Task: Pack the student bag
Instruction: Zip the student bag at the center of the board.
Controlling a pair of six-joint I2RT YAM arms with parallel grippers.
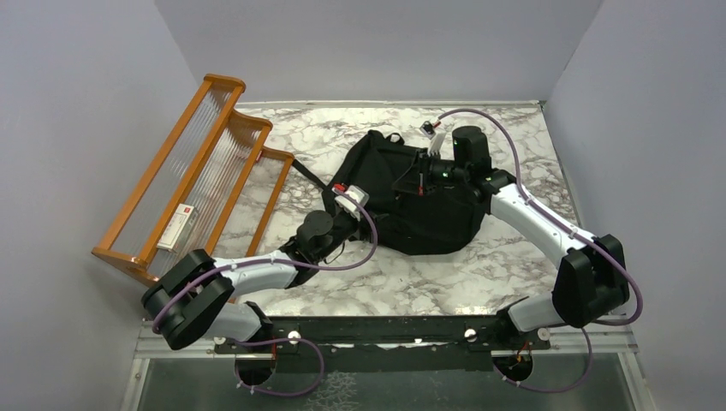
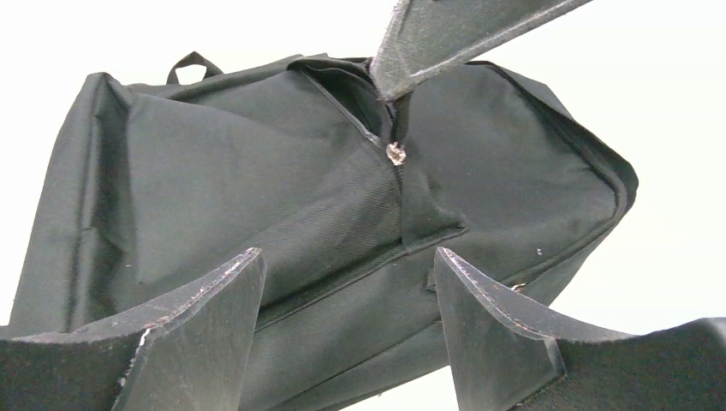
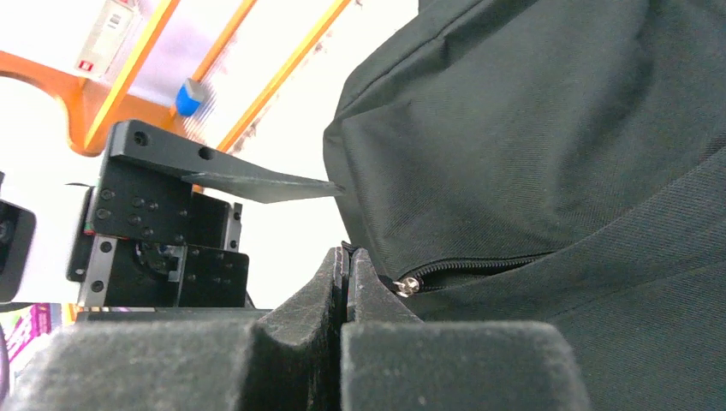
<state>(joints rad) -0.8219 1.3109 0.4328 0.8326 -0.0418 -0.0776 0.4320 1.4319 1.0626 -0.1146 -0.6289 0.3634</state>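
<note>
The student bag (image 1: 411, 201) is a black fabric backpack lying in the middle of the marble table, with its top loop (image 1: 393, 137) toward the back. My right gripper (image 1: 418, 178) is above the bag and is shut on the zip pull next to the silver slider (image 3: 409, 285); its jaws (image 3: 347, 257) are pressed together. The zip is partly open beside it (image 2: 360, 103). My left gripper (image 2: 347, 265) is open and empty, and its fingers (image 2: 197, 325) straddle the bag's lower left side (image 1: 370, 199) without gripping it. What is inside the bag is hidden.
An orange wooden rack with clear slats (image 1: 201, 167) leans at the left and holds a white box (image 1: 177, 227). A blue object (image 3: 188, 96) shows on it in the right wrist view. Grey walls close off the left, back and right sides.
</note>
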